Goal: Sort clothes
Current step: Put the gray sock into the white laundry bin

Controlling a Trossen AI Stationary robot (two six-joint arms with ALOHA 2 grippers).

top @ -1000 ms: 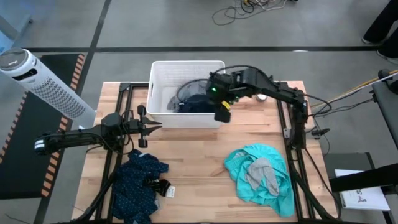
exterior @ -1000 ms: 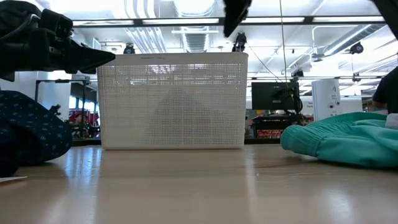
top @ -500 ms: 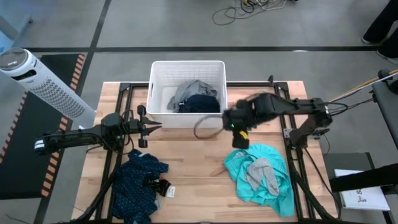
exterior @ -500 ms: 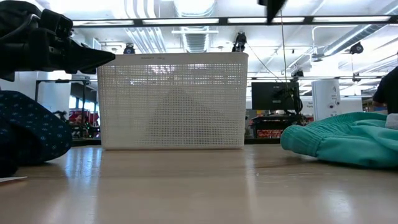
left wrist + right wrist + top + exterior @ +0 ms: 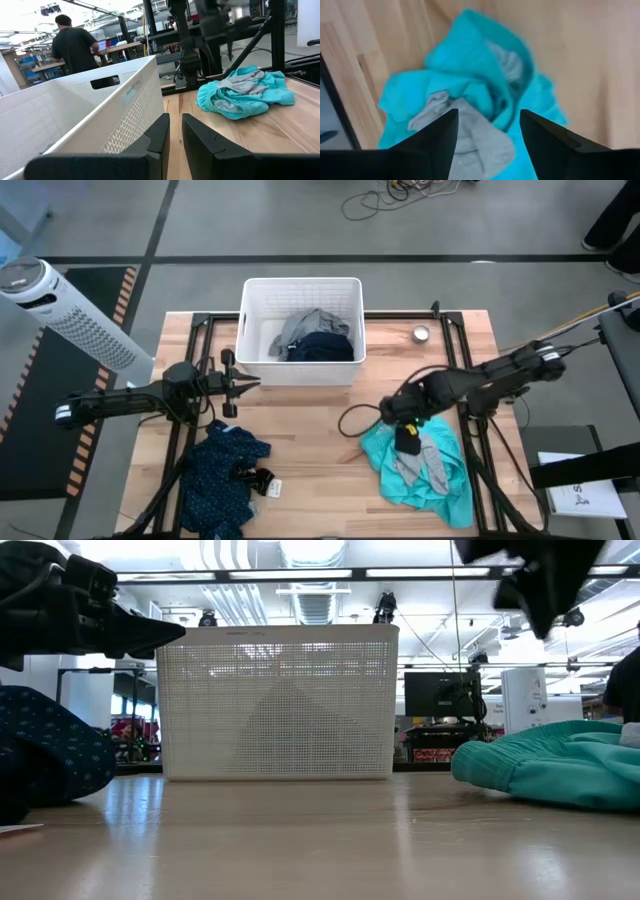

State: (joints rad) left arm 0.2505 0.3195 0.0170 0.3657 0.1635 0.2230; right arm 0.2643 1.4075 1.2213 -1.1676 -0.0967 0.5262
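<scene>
Right gripper (image 5: 407,442), fingers apart and empty, hangs over the teal garment (image 5: 452,480); it may snag the grey piece (image 5: 425,462) too.

A grey floor (image 5: 300,230) is stretching around the wooden tabletop (image 5: 320,430). A white tower fan (image 5: 60,305) is standing beside it, cables (image 5: 400,195) are lying on the floor, and ceiling lights (image 5: 300,573) are glowing over a monitor (image 5: 435,693).
</scene>
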